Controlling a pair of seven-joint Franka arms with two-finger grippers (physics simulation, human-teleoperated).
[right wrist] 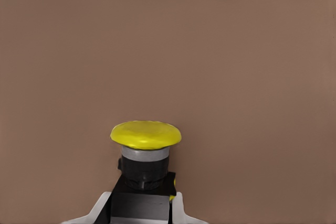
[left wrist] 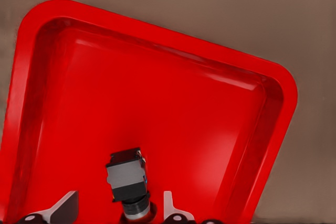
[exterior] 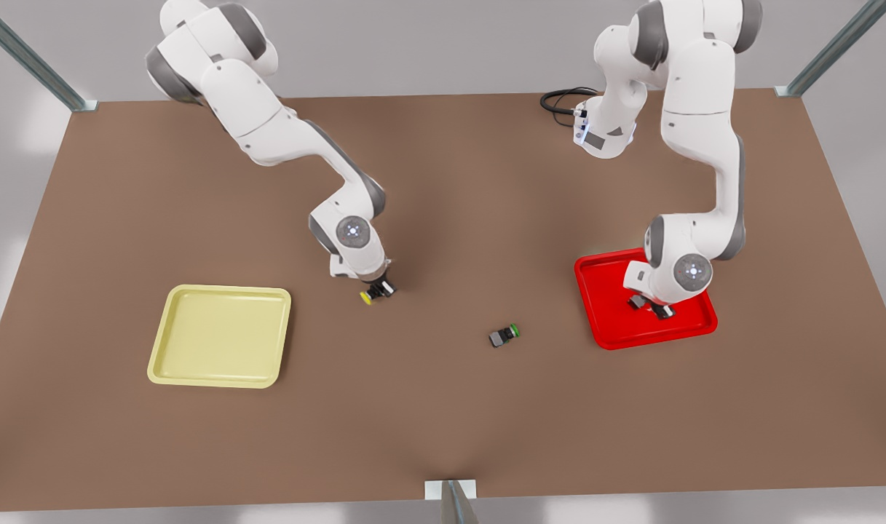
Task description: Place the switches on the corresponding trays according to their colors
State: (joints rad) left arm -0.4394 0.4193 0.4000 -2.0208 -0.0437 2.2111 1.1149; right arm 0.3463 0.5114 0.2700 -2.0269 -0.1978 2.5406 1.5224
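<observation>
Two small push-button switches are being handled at once here, one by each arm. The left gripper (exterior: 650,306) is hanging low over the bright red square plastic tray with the raised rim (exterior: 603,324), at the front view's right, and its fingers (left wrist: 62,206) are standing apart on either side of the dark boxy switch with a red cap (left wrist: 127,182), which is lying on its side on the tray floor (whether the pads are touching it I cannot tell, though a gap is showing on both sides). The right gripper (exterior: 379,288) is sitting near the table's middle, closed on the black body of the yellow-capped round-button switch (exterior: 370,294), whose cap is pointing toward the pale yellow shallow square tray (exterior: 220,335) but is well apart from it. A third switch, with a green cap (exterior: 504,335), is lying loose on the brown tabletop (exterior: 443,407) between the arms and is belonging to neither tray. The main risk, as I judge it, is sitting with the yellow one: the grip is low on a small body, so a quick swing could be twisting it loose short of the rim. On the red side, a finger catching the body on the way up could be dragging it toward the tray wall.
</observation>
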